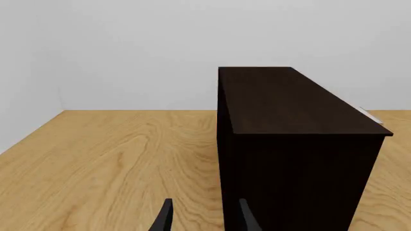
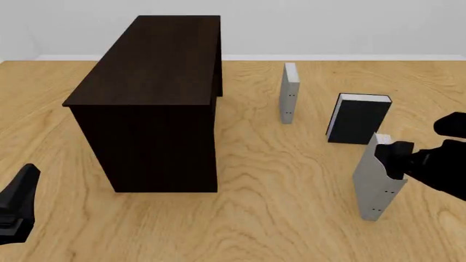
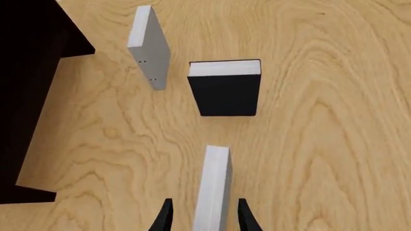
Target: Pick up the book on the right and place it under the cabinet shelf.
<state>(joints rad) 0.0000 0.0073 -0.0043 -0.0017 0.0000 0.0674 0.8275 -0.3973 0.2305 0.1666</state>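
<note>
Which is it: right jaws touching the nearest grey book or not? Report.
Apart. In the right wrist view the right gripper straddles the book, jaws open, table showing on each side.

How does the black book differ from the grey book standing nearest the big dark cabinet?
The black book has a black cover and shows its broad face to the front camera; the far grey book has a light grey cover and shows its narrow spine, marked with small dark dots. The grey one stands closer to the cabinet; the black one stands further right. Both stand upright on the table, untouched, with white page edges on top.
</note>
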